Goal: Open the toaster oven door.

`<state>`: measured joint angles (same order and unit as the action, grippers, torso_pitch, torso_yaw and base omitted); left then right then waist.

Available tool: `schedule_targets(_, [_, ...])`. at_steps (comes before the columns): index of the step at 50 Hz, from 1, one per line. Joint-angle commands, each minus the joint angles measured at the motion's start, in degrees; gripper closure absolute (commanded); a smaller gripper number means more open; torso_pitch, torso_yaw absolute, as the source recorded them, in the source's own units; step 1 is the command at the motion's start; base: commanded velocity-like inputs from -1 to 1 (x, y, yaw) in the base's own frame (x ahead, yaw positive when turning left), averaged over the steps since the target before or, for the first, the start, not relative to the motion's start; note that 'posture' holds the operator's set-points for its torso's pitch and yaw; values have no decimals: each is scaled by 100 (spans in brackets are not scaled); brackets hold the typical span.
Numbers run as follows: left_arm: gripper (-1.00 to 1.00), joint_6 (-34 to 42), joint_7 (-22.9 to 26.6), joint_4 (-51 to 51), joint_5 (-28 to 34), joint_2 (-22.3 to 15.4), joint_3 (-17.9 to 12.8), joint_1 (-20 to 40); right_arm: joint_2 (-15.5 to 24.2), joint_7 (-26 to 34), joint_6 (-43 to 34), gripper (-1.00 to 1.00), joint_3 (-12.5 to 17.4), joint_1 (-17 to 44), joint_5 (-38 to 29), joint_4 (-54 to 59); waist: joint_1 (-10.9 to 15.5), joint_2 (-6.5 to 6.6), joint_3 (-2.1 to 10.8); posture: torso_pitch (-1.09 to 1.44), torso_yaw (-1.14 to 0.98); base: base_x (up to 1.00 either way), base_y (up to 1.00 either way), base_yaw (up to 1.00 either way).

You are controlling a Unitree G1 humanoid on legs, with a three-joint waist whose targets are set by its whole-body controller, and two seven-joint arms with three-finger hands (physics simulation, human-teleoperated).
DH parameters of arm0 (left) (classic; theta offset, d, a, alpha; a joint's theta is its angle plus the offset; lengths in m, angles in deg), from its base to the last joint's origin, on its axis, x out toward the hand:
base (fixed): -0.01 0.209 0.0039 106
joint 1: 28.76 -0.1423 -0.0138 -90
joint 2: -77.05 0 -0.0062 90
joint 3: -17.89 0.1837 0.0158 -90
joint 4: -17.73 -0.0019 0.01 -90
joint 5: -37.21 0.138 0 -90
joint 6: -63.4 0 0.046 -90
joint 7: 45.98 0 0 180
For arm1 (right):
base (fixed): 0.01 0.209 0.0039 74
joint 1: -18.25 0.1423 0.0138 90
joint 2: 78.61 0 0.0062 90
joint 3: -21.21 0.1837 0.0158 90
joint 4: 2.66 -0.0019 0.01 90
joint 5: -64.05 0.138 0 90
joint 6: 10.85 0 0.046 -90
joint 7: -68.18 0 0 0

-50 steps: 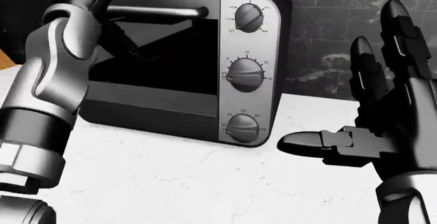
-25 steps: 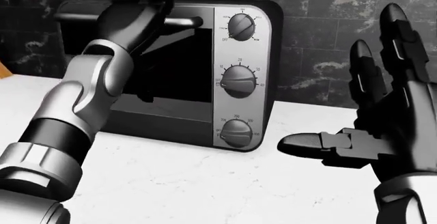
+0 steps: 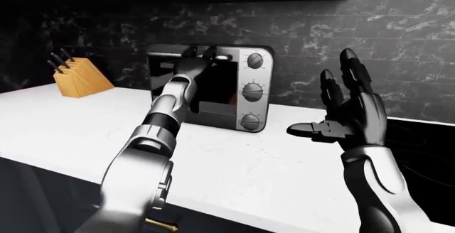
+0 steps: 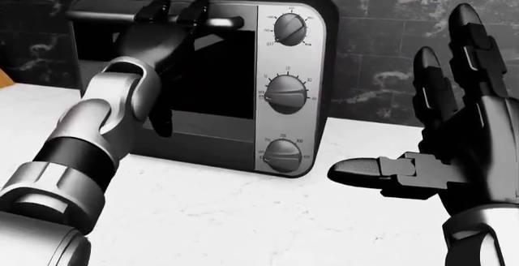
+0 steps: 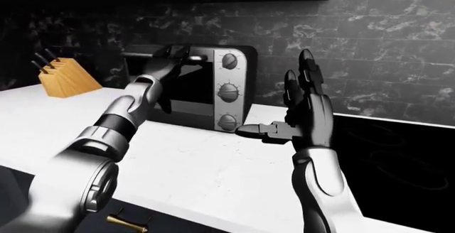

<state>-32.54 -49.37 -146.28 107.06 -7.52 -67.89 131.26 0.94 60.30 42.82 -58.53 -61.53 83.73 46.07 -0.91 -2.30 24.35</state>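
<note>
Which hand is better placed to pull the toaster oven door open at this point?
The left hand. Its fingers reach up to the door handle along the top of the toaster oven. The right hand hangs open above the counter, to the right of the knobs, touching nothing.

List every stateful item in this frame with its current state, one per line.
toaster oven door: shut
door handle: left fingers hooked over it
left robot hand: on the handle, grip closure unclear
right robot hand: open, raised, holding nothing
knife block: upright, knives in
</note>
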Motion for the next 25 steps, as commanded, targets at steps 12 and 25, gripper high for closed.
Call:
schedule_targets(12, [-100,198,271,104,-238,42,-8,365,-19,68,309,-100,-32,58,-58,10,-4,2,6,-63,0,0,0,0])
schedule_targets(25, [-28,274,240,67,-236,64,13,425,-27,53,307,-100,-34,58,-50,12,-15,5,39,-63,0,0,0,0])
